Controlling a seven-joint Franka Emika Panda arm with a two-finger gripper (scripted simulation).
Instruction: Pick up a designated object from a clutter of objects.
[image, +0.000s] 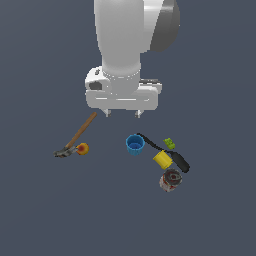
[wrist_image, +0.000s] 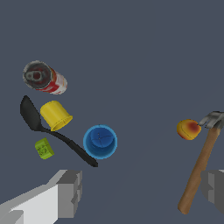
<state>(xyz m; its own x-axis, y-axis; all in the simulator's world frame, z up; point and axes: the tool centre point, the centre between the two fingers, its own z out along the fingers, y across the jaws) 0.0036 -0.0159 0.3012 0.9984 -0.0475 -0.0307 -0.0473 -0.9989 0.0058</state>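
Note:
The red-and-white tin can (image: 170, 180) lies on its side at the near right of the clutter, grey metal end up; it also shows in the wrist view (wrist_image: 44, 78). Beside it are the yellow cup (image: 162, 159), the blue cup (image: 135, 144), the green block (image: 170, 143) and the black long-handled tool (image: 172, 155). The wooden-handled hammer (image: 76, 138) and orange ball (image: 82, 148) lie to the exterior view's left. My gripper (image: 122, 114) hangs open and empty above the floor, behind the clutter, well apart from the can. Its fingers (wrist_image: 70, 193) show wide apart in the wrist view.
In the wrist view the yellow cup (wrist_image: 55, 115), blue cup (wrist_image: 100, 141), green block (wrist_image: 43, 148) and black tool (wrist_image: 52, 130) crowd close to the can. The hammer (wrist_image: 201, 165) and orange ball (wrist_image: 188, 129) lie apart on the dark grey floor (image: 210, 75).

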